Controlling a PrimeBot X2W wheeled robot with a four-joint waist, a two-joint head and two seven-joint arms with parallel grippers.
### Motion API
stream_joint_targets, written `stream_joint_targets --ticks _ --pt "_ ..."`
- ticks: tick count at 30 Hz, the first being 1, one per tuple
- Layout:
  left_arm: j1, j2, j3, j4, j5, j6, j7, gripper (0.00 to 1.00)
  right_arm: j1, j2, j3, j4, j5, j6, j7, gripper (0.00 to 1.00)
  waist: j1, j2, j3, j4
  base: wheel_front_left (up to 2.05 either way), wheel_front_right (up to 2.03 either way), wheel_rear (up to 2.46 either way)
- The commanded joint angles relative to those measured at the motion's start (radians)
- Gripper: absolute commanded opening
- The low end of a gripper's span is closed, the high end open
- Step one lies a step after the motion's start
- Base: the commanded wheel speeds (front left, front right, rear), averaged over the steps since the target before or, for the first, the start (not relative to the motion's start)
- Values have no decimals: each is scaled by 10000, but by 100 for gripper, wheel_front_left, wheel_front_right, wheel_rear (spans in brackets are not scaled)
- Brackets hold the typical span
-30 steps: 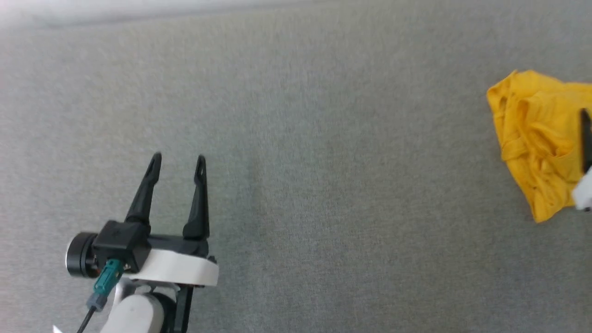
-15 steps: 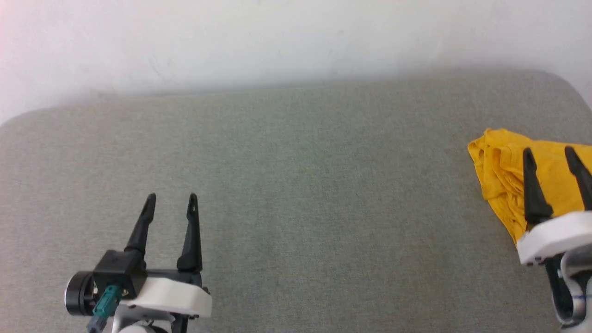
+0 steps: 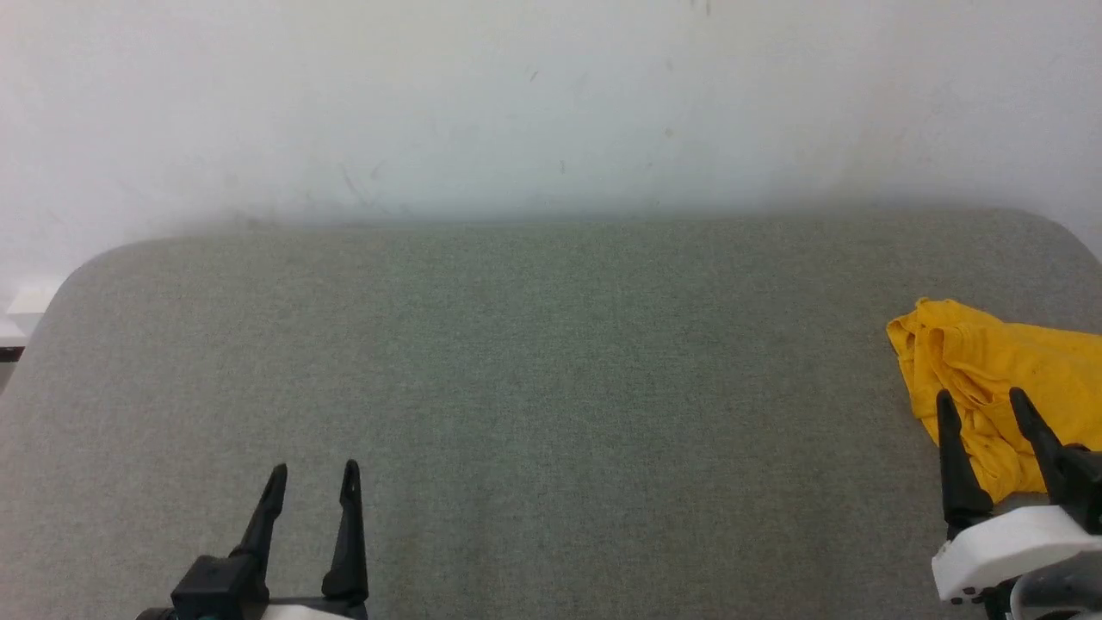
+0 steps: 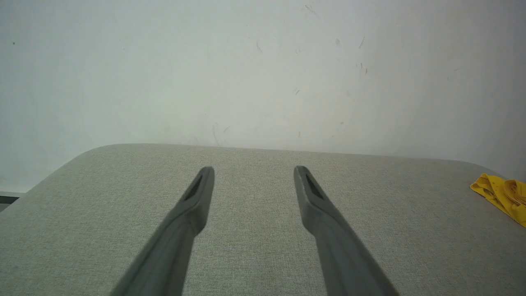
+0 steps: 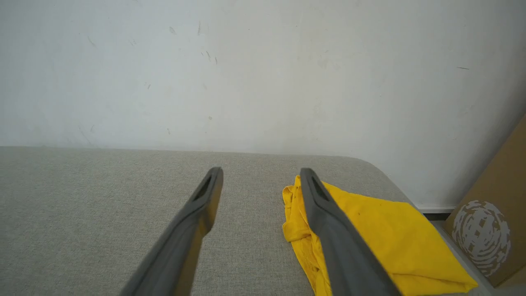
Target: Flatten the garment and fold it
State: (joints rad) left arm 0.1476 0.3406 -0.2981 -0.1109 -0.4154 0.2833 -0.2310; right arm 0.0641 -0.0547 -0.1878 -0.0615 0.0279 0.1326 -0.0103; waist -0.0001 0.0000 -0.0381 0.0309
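One big white wall (image 3: 551,103) at the back, scuffed here and there, and in front of it the grey fabric surface (image 3: 551,344) with rounded corners. The garment (image 3: 1007,370), bright yellow, lies crumpled in a heap at the surface's right edge, towards the far right corner. A brown cardboard box (image 5: 493,230) stands beyond that edge, by the wall. The right gripper (image 3: 981,393) is at the heap's near side, fingers spread, nothing between them; it isn't touching the cloth. The left gripper (image 3: 312,469) is at the near edge, spread too, empty, well apart from the garment.
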Motion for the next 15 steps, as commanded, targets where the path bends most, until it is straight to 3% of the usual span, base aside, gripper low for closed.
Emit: stream_joint_targets --ticks 1,15 --pt "253 -38 79 72 -52 7 -134 100 206 40 -63 97 116 -19 -155 100 1 0 -97 39 0 0 0" --pt "326 -401 199 388 -106 -155 -277 100 525 44 209 716 524 -19 -587 100 1 0 194 58 0 0 0"
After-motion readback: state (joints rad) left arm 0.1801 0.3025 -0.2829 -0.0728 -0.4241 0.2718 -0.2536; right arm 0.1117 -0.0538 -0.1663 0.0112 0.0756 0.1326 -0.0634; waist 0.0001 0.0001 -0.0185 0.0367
